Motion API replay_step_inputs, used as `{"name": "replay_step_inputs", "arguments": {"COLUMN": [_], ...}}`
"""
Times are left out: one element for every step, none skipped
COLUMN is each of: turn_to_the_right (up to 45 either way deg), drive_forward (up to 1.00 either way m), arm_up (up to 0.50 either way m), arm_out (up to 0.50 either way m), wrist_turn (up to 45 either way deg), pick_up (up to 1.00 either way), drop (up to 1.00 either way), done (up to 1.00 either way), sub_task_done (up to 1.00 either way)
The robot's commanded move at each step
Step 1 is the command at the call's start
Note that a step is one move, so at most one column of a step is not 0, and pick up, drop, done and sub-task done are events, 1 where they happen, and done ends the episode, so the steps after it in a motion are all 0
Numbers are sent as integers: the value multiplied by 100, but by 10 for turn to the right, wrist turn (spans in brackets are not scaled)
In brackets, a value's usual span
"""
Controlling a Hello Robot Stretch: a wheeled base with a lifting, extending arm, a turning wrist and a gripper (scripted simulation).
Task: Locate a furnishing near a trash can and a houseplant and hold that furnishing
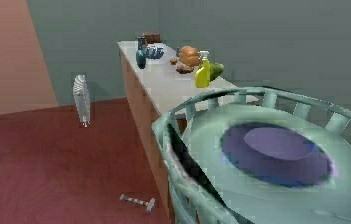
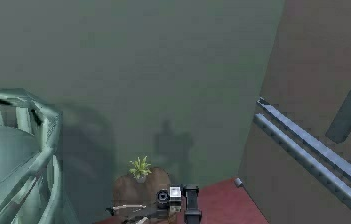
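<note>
Forward view: a pale teal chair [image 1: 245,95] with a purple seat sits at lower right, just beside a white-topped counter [image 1: 148,70] bearing a yellow-green bottle [image 1: 205,72]. A pale ribbed container [image 1: 80,100] stands on the red floor, its contents unclear. Arm side view: the chair is at left, near a brown round-topped stand holding a green houseplant [image 2: 139,166]. The gripper [image 2: 133,208] shows before the stand; I cannot tell its fingers' state or whether it holds anything.
</note>
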Motion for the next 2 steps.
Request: {"name": "replay_step_inputs", "arguments": {"turn_to_the_right": [0, 0], "drive_forward": [0, 0], "arm_up": [0, -30], "arm_out": [0, 0], "wrist_turn": [390, 0], "pick_up": [0, 0], "drop": [0, 0], "done": [0, 0], "sub_task_done": [0, 0]}}
